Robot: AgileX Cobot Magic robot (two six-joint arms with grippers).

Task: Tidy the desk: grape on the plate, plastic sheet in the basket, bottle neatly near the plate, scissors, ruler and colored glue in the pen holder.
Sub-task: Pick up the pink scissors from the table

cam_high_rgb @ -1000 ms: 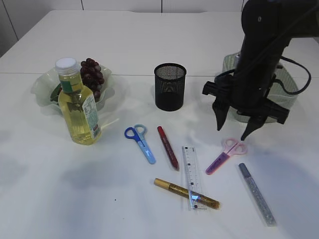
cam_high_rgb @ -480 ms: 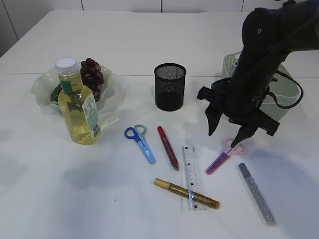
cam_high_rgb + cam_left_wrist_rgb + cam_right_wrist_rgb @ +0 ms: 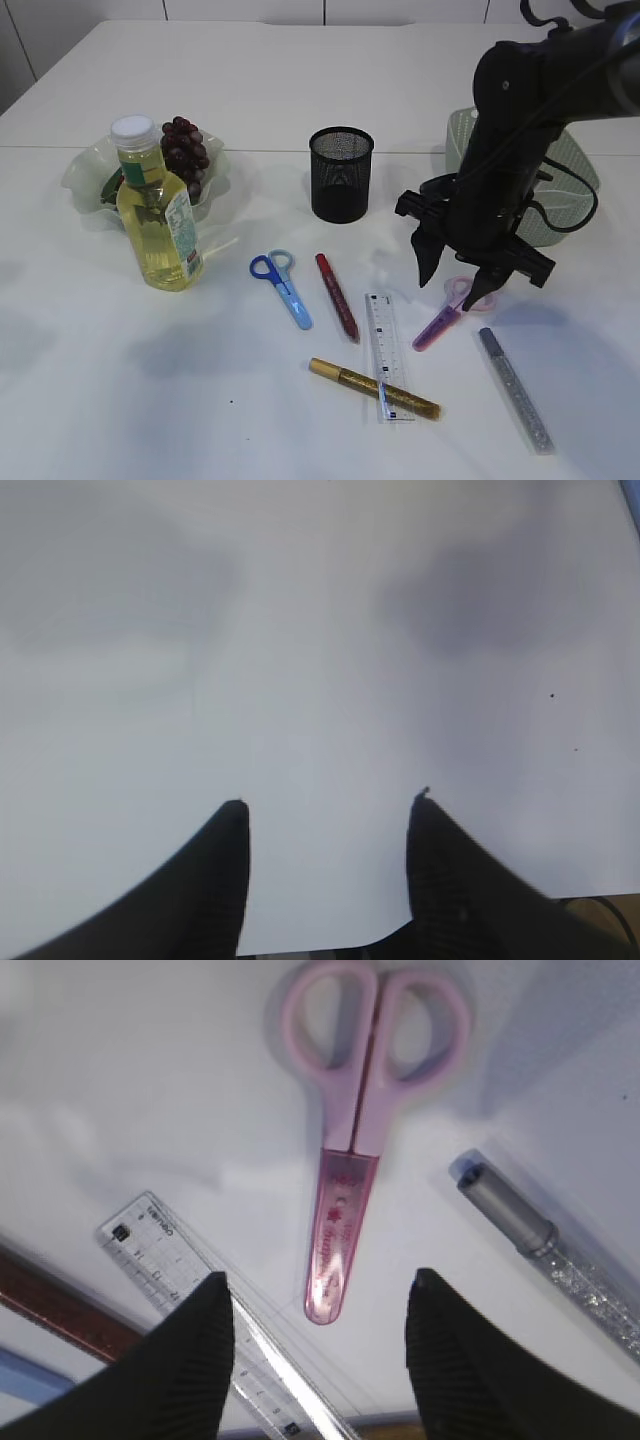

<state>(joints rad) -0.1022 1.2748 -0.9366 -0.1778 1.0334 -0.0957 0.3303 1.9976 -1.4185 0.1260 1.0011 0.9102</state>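
Observation:
My right gripper (image 3: 455,288) is open and empty, just above the pink scissors (image 3: 441,318), which also show in the right wrist view (image 3: 352,1180) between my fingertips (image 3: 320,1285). Blue scissors (image 3: 281,284), a red glue pen (image 3: 337,296), a clear ruler (image 3: 386,355), a gold glue pen (image 3: 372,389) and a silver glitter glue pen (image 3: 514,389) lie on the table. The black mesh pen holder (image 3: 341,173) stands behind them. Grapes (image 3: 184,152) lie on the clear plate (image 3: 88,170), behind the oil bottle (image 3: 156,210). My left gripper (image 3: 328,802) is open over bare table.
A pale green basket (image 3: 575,165) stands at the back right, behind my right arm. In the right wrist view the ruler (image 3: 200,1290) and the silver glue pen (image 3: 545,1245) lie either side of the pink scissors.
My right gripper has moved down and left, from beside the basket to just above the pink scissors. Nothing on the table has moved.

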